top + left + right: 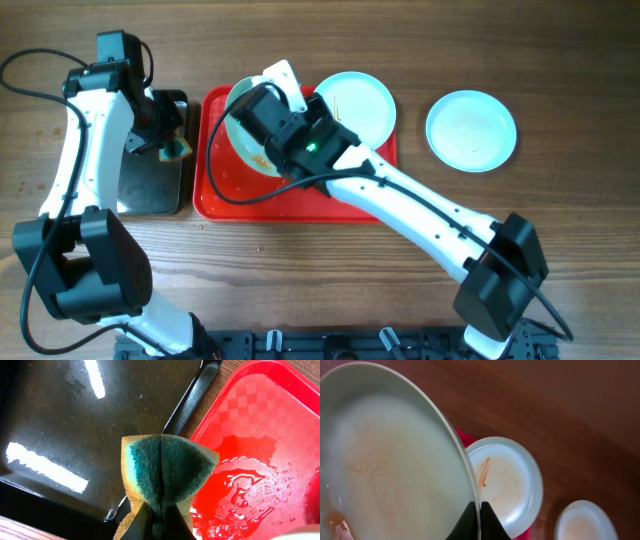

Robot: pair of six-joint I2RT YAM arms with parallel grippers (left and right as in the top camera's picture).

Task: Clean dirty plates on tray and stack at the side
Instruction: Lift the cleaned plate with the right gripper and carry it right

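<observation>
My right gripper (258, 125) is shut on the rim of a plate (237, 135) and holds it tilted on edge above the left part of the red tray (215, 190). In the right wrist view the fingers (479, 512) pinch that plate (385, 460), which has faint orange smears. A second plate (362, 105) with a sauce streak (509, 480) lies on the tray's right end. A third plate (471, 130) lies on the table to the right. My left gripper (157, 522) is shut on a green-and-yellow sponge (167, 467), over the edge of the black tray, just left of the red tray.
A black tray (150, 190) stands left of the red tray and looks wet (75, 420). The red tray's surface (260, 435) carries pooled water. Bare wooden table lies in front of and to the right of the trays.
</observation>
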